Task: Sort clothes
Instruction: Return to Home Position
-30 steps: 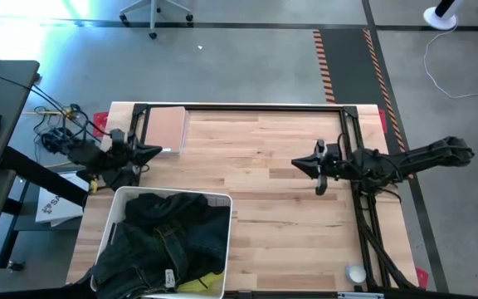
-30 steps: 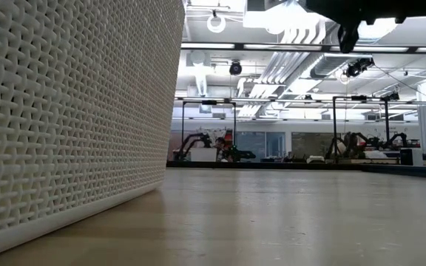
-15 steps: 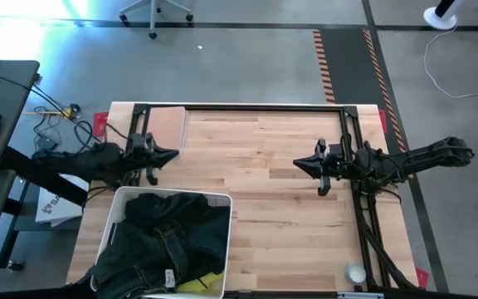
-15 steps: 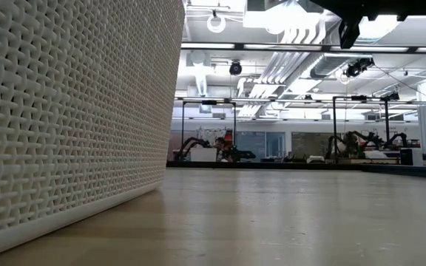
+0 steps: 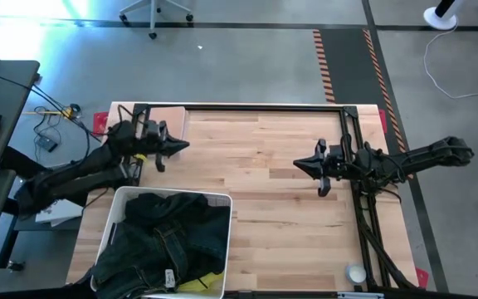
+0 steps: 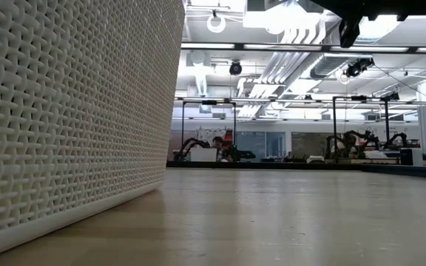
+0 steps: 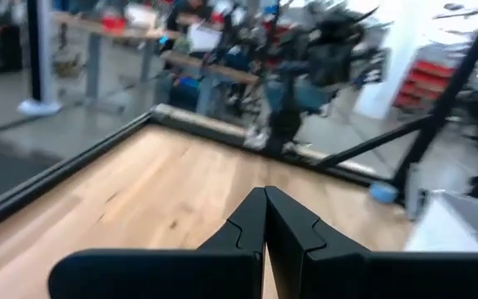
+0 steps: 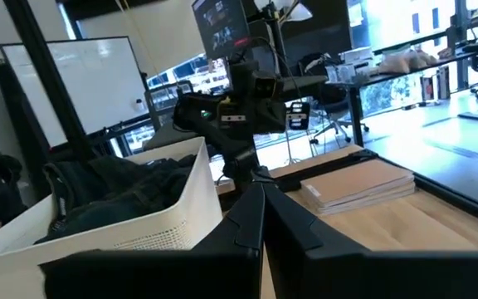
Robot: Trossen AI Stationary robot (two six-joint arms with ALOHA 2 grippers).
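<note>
Clothes (image 5: 173,218) heaped in white bin (image 5: 173,193) at table's (image 5: 280,183) near-left corner. Crumpled dark denim jeans (image 5: 149,251) on top; yellow garment (image 5: 199,284) showing at bin's near edge.

Jeans (image 5: 152,245) are dark blue, bin (image 6: 65,111) latticed white

Bright, even light from overhead fills the high view. The table (image 5: 264,166) is lit alike from end to end, and the arms throw only faint, soft shadows on it. A strong glare washes out the floor (image 5: 23,33) at the upper left corner. The clothes (image 5: 160,241) in the white bin (image 5: 219,199) form one dark mass with little shading. In the low view the ceiling lamps (image 6: 272,18) burn out to white, and each hole in the bin's wall holds a small shadow. A bright patch (image 7: 413,33) glares in the left wrist view. Daylight through the windows (image 8: 438,33) backlights the right wrist view.
</note>
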